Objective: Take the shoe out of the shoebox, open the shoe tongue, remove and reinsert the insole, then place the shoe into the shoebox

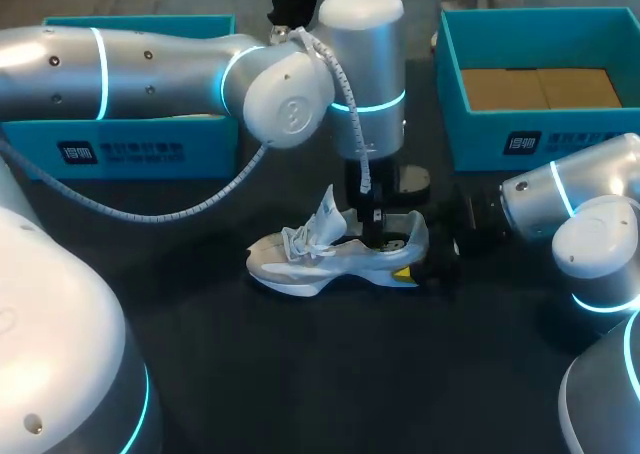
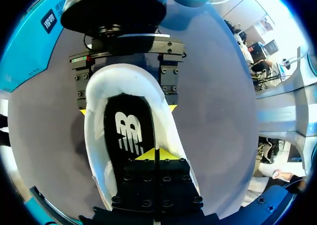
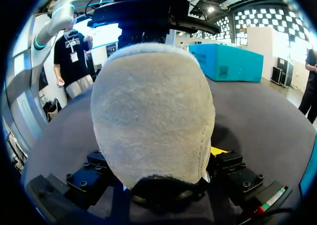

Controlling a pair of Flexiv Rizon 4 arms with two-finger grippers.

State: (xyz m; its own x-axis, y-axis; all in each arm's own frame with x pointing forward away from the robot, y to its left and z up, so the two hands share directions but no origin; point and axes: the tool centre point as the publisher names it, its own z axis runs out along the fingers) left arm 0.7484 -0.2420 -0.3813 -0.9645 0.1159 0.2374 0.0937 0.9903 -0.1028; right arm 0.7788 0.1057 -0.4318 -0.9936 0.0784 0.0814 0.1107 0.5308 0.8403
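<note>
Insole step: right gripper (image 2: 126, 108) clamps the shoe (image 1: 335, 254) heel, left gripper (image 2: 156, 154) sits closed over the insole (image 2: 126, 133), which needs pinching out next.

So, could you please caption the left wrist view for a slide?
Left fingers closed over the insole, right fingers clamping the shoe by its heel.

Brown cardboard (image 1: 540, 87) lines a teal box (image 1: 480, 139) on the dark table (image 1: 300, 374).
</note>
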